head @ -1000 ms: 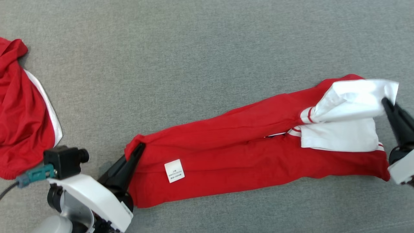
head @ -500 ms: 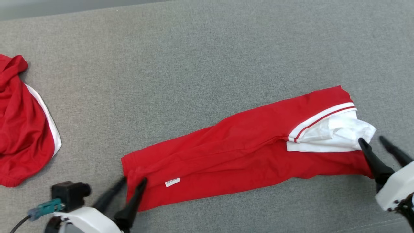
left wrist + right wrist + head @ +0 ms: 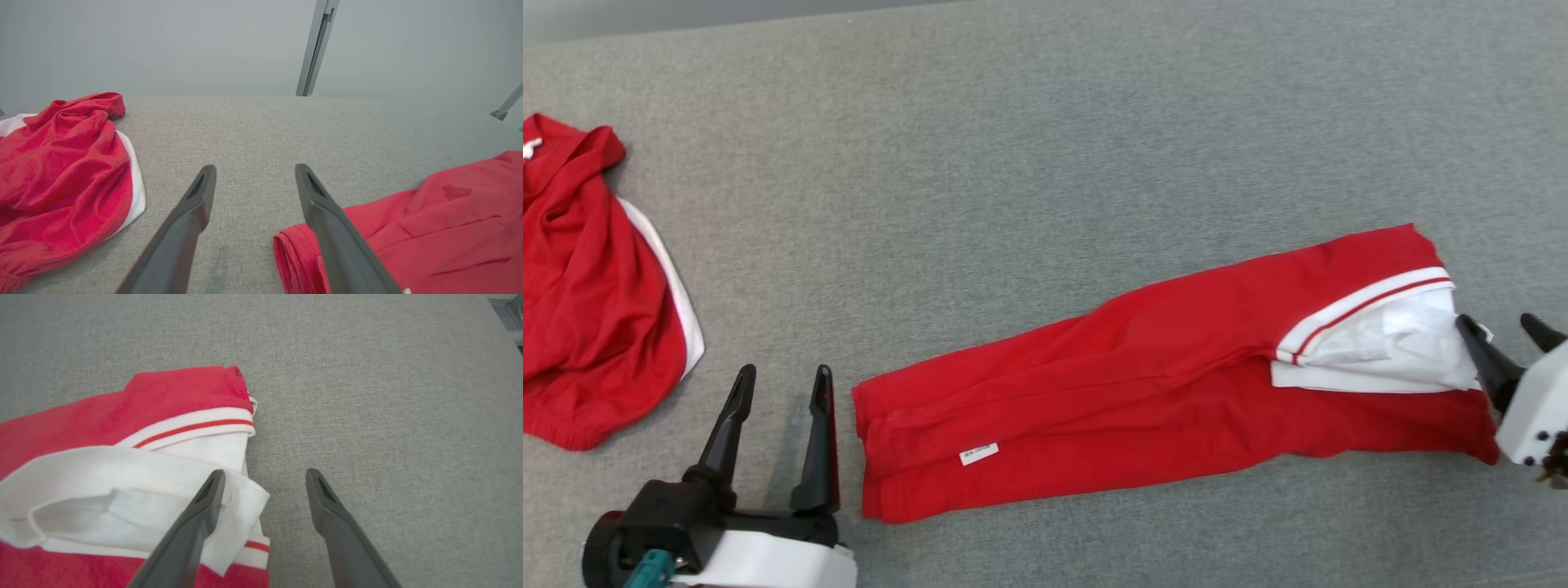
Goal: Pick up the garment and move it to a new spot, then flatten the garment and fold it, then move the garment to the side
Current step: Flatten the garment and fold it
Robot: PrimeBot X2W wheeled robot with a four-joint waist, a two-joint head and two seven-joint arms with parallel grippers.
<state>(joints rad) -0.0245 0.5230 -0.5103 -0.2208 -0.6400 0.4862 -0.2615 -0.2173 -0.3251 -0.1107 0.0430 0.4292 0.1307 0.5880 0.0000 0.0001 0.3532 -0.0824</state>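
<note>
Where the spare red shirt lies: far left, bunched, well apart.
Left pincer: mine, spread wide, empty, just beside the hem.
Garment: long red fold slanting across the grey surface.
Handling: light, limp, likely to sag; I'd pinch both end corners.
Right pincer: wide, empty, one finger over the white cloth.

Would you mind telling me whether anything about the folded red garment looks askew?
The white fabric at the right end of the folded garment is bunched and creased rather than flat, and the garment lies slanted.
</note>
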